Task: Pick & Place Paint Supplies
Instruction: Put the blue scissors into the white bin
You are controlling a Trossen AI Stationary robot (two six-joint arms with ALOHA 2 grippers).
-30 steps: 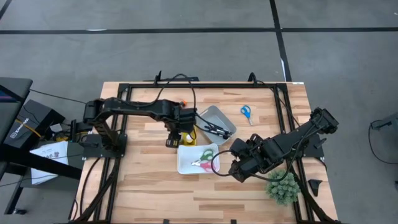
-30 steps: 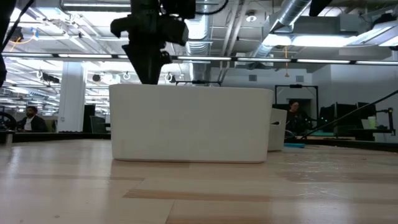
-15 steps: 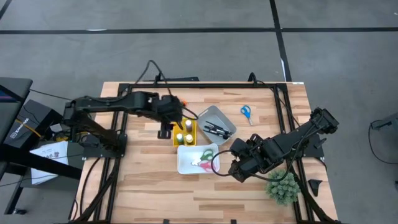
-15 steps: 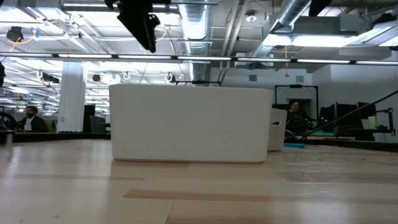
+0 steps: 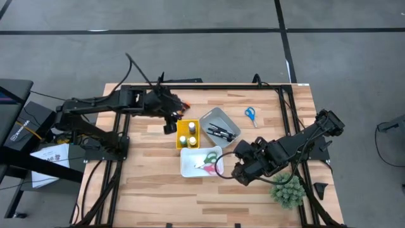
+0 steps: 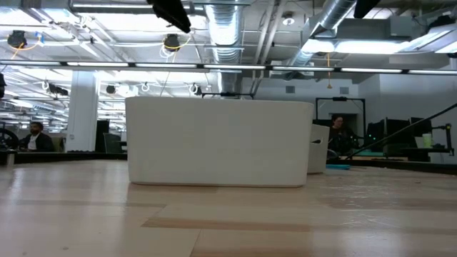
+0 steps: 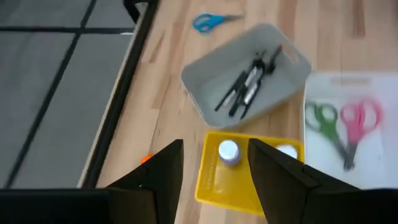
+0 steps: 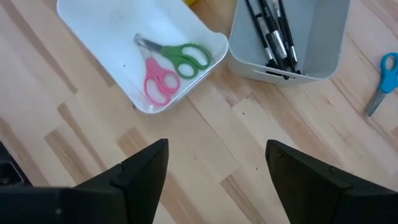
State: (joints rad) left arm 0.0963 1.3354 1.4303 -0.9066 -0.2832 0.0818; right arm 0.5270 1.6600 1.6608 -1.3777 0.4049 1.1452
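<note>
High view: the blue scissors [image 5: 250, 114] lie flat on the bare wooden table [image 5: 145, 190], apart from the bins, blades pointing down the picture, beside the grey tray [image 5: 229, 123] of dark brushes [image 5: 219, 132]. Pink and green scissors [image 8: 169, 67] cross in the smooth white tray [image 8: 106, 25]. Left gripper [image 5: 169, 121] hangs open, empty, beside the yellow bin [image 5: 181, 140]; right gripper [image 5: 240, 172] waits open.

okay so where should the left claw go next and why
Probably down onto the orange bottle lying loose on the table beside it. The left claw, open and empty, hovers by the yellow bin, which already holds other bottles.
</note>
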